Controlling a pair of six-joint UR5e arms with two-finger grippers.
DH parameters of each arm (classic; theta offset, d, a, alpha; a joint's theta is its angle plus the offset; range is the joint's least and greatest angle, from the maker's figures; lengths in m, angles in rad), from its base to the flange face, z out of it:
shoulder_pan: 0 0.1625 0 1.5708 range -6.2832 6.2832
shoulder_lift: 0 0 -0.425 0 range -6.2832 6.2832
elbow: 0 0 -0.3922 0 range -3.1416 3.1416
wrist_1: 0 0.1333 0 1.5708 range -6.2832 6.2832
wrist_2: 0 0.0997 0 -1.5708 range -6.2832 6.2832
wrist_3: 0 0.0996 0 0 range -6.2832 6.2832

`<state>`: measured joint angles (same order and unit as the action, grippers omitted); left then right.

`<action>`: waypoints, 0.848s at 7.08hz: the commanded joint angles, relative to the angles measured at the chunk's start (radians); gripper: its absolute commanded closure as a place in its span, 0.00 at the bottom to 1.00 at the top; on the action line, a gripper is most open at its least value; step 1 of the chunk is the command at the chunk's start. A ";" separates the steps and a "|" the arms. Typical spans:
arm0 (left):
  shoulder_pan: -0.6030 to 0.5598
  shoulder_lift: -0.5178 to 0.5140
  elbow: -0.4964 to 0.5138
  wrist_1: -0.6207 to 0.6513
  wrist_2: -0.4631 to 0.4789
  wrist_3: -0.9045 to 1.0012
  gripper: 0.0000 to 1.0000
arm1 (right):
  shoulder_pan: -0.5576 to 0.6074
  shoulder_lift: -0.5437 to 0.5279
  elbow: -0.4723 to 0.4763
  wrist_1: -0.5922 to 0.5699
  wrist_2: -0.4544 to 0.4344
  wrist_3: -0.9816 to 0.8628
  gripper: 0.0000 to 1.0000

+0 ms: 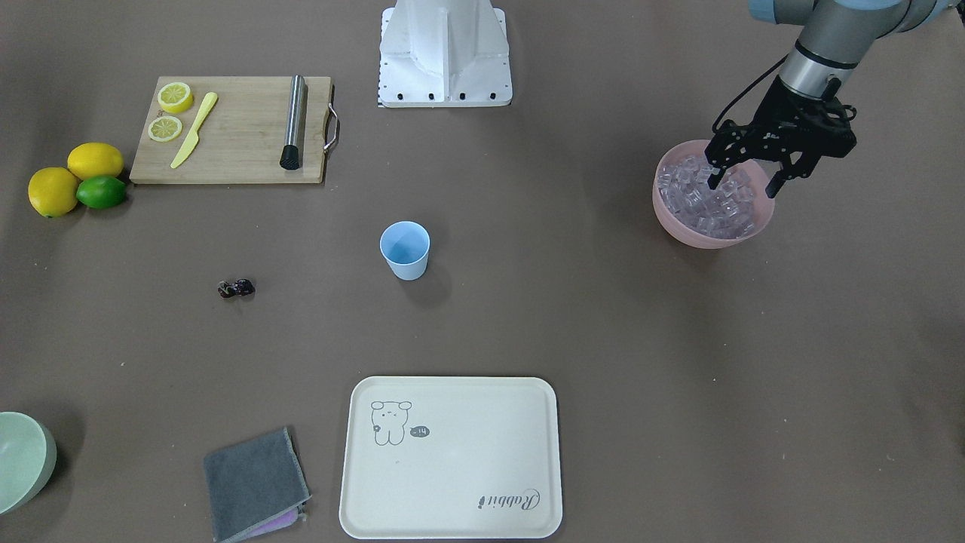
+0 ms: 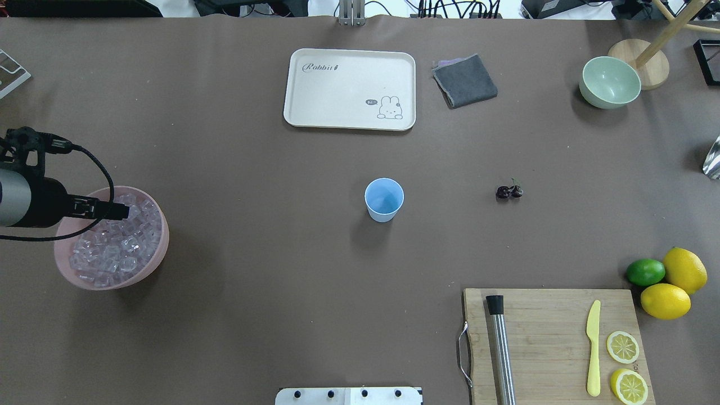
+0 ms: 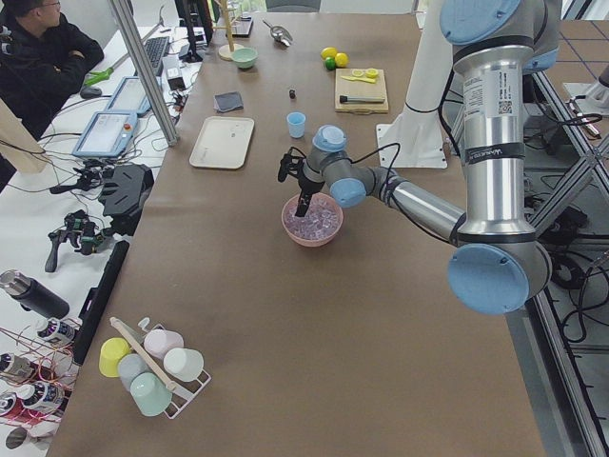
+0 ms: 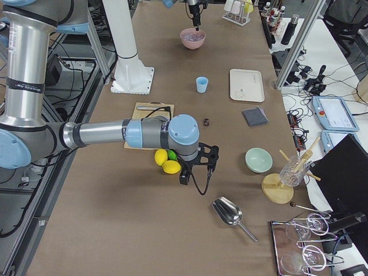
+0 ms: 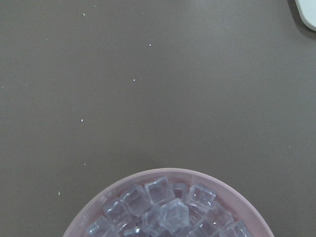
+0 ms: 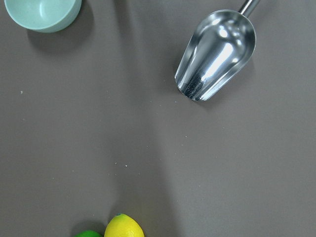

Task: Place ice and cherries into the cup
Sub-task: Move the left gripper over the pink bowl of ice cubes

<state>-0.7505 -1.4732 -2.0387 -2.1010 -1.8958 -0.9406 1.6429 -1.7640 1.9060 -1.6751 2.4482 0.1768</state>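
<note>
The light blue cup stands upright and empty mid-table, also in the overhead view. The dark cherries lie on the table apart from it, toward my right side. The ice fills a pink bowl on my left; the left wrist view shows the cubes at its bottom edge. My left gripper is open just above the ice, one fingertip close to the cubes. My right gripper shows only in the exterior right view, near the lemons; it is open.
A cream tray and a grey cloth lie at the far edge. A cutting board holds lemon slices, a yellow knife and a metal muddler. Lemons and a lime sit beside it. A green bowl and a metal scoop lie at the right end.
</note>
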 commanded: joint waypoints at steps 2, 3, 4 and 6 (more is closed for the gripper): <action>0.011 -0.061 0.087 -0.002 0.000 0.005 0.12 | 0.000 0.000 0.004 0.000 -0.003 0.000 0.00; 0.011 -0.061 0.094 -0.002 0.000 0.006 0.16 | 0.000 0.000 0.005 0.000 -0.002 0.000 0.00; 0.011 -0.061 0.094 -0.002 0.000 0.006 0.18 | 0.000 0.001 0.005 0.000 -0.002 0.000 0.00; 0.013 -0.059 0.095 -0.002 -0.002 0.006 0.21 | 0.000 0.001 0.005 0.000 -0.003 0.000 0.00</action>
<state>-0.7389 -1.5327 -1.9453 -2.1031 -1.8970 -0.9343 1.6429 -1.7628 1.9112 -1.6751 2.4457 0.1764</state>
